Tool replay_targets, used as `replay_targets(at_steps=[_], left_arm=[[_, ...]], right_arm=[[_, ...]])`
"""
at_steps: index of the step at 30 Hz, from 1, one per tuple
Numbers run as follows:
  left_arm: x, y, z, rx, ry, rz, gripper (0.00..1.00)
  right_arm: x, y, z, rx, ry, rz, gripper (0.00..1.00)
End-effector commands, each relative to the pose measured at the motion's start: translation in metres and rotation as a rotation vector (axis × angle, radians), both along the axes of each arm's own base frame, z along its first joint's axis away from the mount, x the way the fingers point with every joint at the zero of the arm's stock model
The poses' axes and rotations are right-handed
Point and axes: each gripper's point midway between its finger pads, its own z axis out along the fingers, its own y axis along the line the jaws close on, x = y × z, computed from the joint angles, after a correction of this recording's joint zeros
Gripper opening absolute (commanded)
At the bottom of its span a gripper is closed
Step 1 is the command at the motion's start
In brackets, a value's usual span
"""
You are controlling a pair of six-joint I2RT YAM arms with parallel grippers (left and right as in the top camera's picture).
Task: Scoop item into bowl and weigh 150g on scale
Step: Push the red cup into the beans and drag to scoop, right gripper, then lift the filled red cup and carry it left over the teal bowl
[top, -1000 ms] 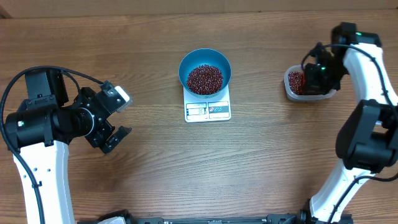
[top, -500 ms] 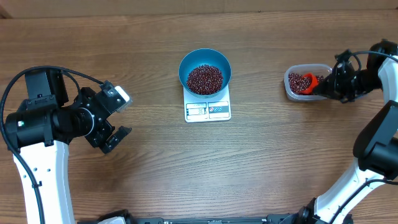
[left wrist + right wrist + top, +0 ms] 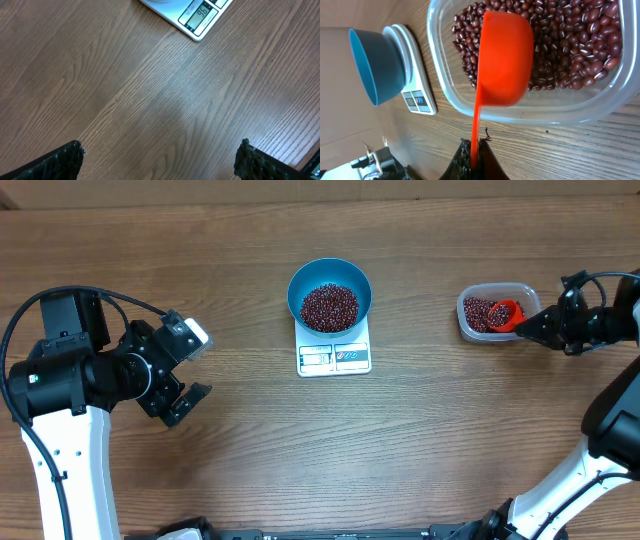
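Right claw point(image 3: 474, 161): clamped hard shut on the thin tail of the red scoop's point(image 3: 506, 59) handle, the cup hanging over the clear tub point(image 3: 547, 112)
Left claw point(image 3: 160, 161): spread to its widest, holding nothing, parked over bare wood at 9 o'clock of the scale point(image 3: 335, 358)
Beans point(image 3: 329, 306): one maroon heap sits in the blue bowl point(image 3: 296, 292), the rest lie loose in the tub at 3 o'clock of the scale
Bowl and scale: bowl rests on the platform's 12 o'clock end, display and buttons clear at 6 o'clock; I can't trust my reading of the digits
Scoop load: the wrist view shows only the cup's smooth outside, so I can't tell how full it is
How the beans will handle: I judge them light, hard, smooth and free-rolling, so they'd spill at any tilt
Where I'd hold: never the beans directly; I'd carry them in the scoop, gripped on the stiff handle with the cup level
Bowl: looks like light, slick plastic, so I'd avoid nudging it off the platform
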Motion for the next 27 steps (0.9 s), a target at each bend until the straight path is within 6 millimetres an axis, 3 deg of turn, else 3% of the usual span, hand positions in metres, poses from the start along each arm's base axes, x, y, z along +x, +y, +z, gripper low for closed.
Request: replay_targets(at_steps=[1,15,27], left_arm=[[0.000,0.001,0.000,0.019,-0.008,-0.027,1.00],[0.000,0.001,0.000,0.019,-0.008,-0.027,1.00],[0.000,0.001,0.000,0.019,-0.008,-0.027,1.00]], right_arm=[[0.001,-0.001,0.007,0.057,-0.046,-0.013,0.04],[0.010,0.016,0.035,0.218,-0.146,-0.029,0.04],[0.022,0.076,0.062,0.371,-0.214,0.070,0.04]])
